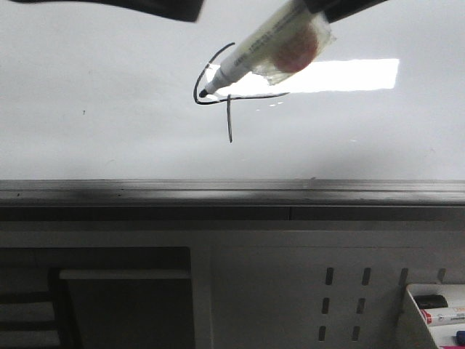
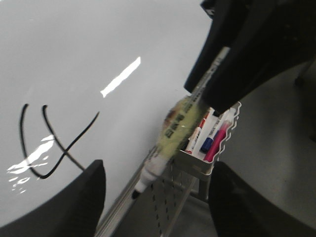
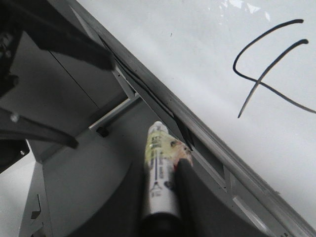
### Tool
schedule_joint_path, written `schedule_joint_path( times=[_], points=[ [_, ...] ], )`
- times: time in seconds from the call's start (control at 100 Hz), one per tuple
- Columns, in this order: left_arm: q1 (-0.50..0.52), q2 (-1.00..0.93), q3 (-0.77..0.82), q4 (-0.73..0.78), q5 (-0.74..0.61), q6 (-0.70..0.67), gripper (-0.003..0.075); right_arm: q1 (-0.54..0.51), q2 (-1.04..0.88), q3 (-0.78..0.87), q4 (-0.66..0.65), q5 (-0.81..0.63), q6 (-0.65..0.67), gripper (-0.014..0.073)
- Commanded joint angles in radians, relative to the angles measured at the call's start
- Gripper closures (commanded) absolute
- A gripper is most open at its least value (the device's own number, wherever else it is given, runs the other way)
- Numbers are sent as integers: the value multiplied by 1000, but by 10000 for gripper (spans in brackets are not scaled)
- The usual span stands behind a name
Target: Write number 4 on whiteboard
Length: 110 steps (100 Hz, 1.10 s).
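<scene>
The whiteboard point(image 1: 87, 73) carries a thin black number 4 point(image 1: 229, 109), which also shows in the left wrist view point(image 2: 49, 143) and the right wrist view point(image 3: 266, 74). My right gripper point(image 3: 160, 170) is shut on a white and yellow marker point(image 1: 261, 51) and comes in from the upper right point(image 1: 341, 6). In the front view the marker's black tip point(image 1: 203, 92) overlaps the 4's left curve. In the left wrist view the marker point(image 2: 173, 133) seems held off the board. My left gripper point(image 2: 158, 197) is open and holds nothing.
A grey metal ledge point(image 1: 218, 190) runs along the board's lower edge. Below it is a perforated grey panel point(image 1: 341, 298) with a white tray point(image 1: 407, 320) of spare markers point(image 2: 212, 140). A dark part of the left arm point(image 1: 145, 7) crosses the top.
</scene>
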Motion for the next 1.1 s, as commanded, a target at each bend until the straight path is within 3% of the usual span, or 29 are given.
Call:
schedule_joint_path(
  times=[0.0,0.7,0.77,1.029,1.089],
  points=[
    [-47,27,-50,-24,-51,15,353,-5,-19,-42,46,-9,1,645],
    [-65,159,-123,-1,-49,17,358,-5,-19,-44,60,49,1,645],
    [-65,159,-123,-1,-49,17,400,-5,-19,-44,60,49,1,645],
    [-65,159,-123,6,-49,17,706,-5,-19,-44,69,64,1,645],
    [-65,159,-123,8,-49,19,740,-5,-19,-44,76,67,1,643]
  ],
)
